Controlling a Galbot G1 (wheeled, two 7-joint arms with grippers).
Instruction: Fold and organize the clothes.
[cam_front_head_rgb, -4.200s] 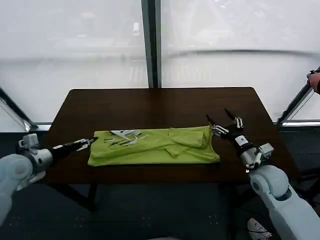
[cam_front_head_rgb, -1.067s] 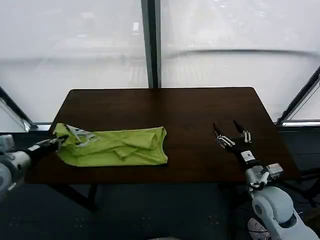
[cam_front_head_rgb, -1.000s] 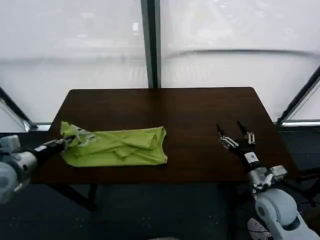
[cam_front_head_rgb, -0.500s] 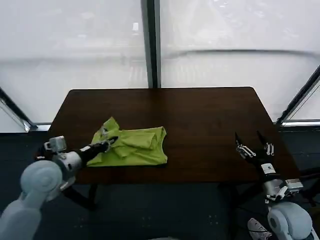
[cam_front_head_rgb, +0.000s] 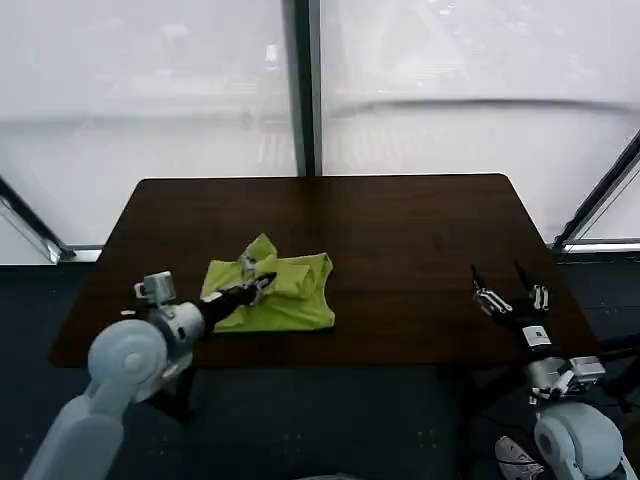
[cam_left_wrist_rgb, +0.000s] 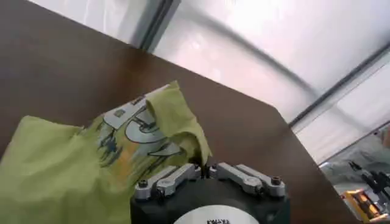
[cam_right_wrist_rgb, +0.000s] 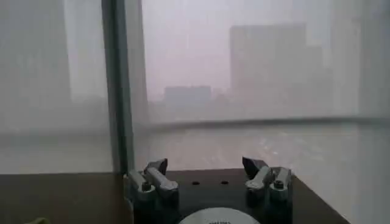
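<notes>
The yellow-green T-shirt (cam_front_head_rgb: 272, 293) lies on the dark worktop (cam_front_head_rgb: 400, 240), a bit to the robot's left of the middle and near the front edge. It is already folded into a short strip. Its long way runs left to right across the worktop.

The left gripper (cam_front_head_rgb: 262, 284) is right on the shirt. Its jaws are pinched shut on the shirt's left end, and that end stands up in a little peak. In the left wrist view, the left gripper (cam_left_wrist_rgb: 204, 172) has cloth bunched just in front of it, and the white print (cam_left_wrist_rgb: 131, 131) shows on the raised flap. The rest of the shirt lies flat, stretching away to the right of the jaws.

So the next move probably turns on this: the free part lies to the right, and the held end likely needs to go over that way.

The right gripper (cam_front_head_rgb: 508, 297) waits well apart, near the worktop's right front corner, jaws open and empty. The left arm is far nearer.
</notes>
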